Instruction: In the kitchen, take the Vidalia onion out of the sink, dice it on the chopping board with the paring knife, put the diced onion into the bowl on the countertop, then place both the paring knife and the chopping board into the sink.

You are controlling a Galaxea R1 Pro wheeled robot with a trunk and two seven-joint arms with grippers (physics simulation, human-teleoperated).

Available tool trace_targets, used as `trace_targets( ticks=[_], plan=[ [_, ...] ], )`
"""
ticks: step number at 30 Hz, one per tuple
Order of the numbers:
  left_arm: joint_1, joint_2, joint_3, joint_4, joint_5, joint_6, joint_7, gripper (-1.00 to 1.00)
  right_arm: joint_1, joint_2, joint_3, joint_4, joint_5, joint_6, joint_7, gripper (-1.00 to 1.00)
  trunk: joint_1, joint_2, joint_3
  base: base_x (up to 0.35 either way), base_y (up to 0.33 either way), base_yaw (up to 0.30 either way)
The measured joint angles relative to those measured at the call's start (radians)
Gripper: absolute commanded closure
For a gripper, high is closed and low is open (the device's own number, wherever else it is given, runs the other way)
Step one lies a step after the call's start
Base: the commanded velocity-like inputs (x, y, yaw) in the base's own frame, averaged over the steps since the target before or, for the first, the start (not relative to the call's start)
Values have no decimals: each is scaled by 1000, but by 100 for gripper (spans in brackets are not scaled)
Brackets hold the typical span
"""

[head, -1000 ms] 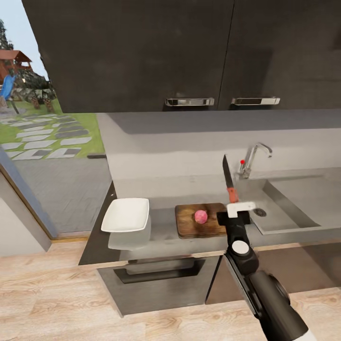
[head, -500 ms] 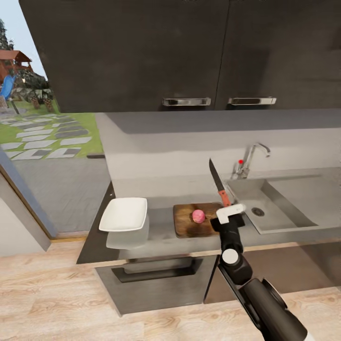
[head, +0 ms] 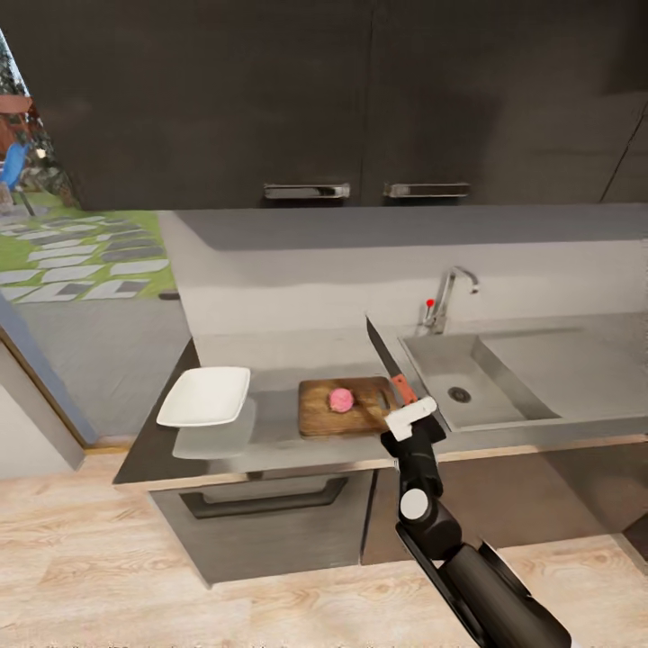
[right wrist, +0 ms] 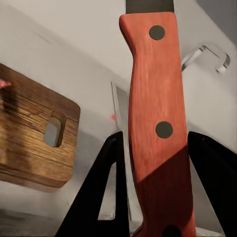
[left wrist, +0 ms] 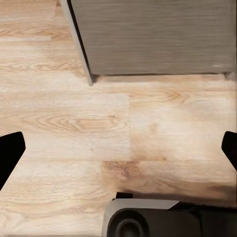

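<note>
paring knife (head: 389,360) now tipped further left over chopping board (head: 346,407), right gripper (head: 407,416) clamping its handle, blade tip cropped at the wrist, Vidalia onion (head: 340,400) whole on board, bowl (head: 205,397) bare, left gripper (left wrist: 118,148) spread wide

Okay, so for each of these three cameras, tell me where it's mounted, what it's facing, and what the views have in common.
Head view: on the head, looking down at the countertop; right gripper holds the paring knife beside the chopping board.
Left wrist view: near the left gripper, facing the wood floor; dark fingertips show at the frame's sides.
Right wrist view: looks along its fingers at the knife's red handle.
Shared: head and right wrist views show knife, board and tap.
</note>
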Motion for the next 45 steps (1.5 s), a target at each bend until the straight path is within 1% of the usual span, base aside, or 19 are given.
trace_targets(
  ticks=[2,5,7,9,11,16,19,22,26,31,45],
  plan=[
    [0,0,0,0,0,0,0,-100,0,0,9,2,1,10,0,100,0,0,0,-96,-272,0],
    [0,0,0,0,0,0,0,-100,0,0,48,6,2,24,-1,100,0,0,0,-41,-154,0],
    [0,1,0,0,0,0,0,-100,0,0,86,9,2,34,-1,100,0,0,0,-16,-59,0],
    [0,1,0,0,0,0,-1,-100,0,0,104,10,3,40,-1,100,0,0,0,-7,-28,0],
    [0,1,0,0,0,0,0,-100,0,0,116,11,4,44,-1,100,0,0,0,-3,-12,0],
    [0,0,1,0,0,0,0,-100,0,0,127,11,5,47,-16,100,0,0,0,6,-4,0],
    [0,0,1,0,0,0,0,-100,0,0,168,12,4,47,-33,100,0,0,0,78,-1,0],
    [0,0,1,3,1,0,0,-100,0,0,191,12,5,52,-45,100,0,0,0,111,0,0],
    [0,1,1,9,0,0,0,-100,0,-2,203,12,4,64,-51,100,0,0,0,81,0,0],
    [0,1,0,10,0,0,-1,-100,0,-1,205,12,2,67,-52,100,0,0,-1,11,0,38],
    [0,0,0,11,-1,0,-1,-100,0,1,206,14,-1,81,-51,100,0,0,-19,0,0,139]
  ],
)
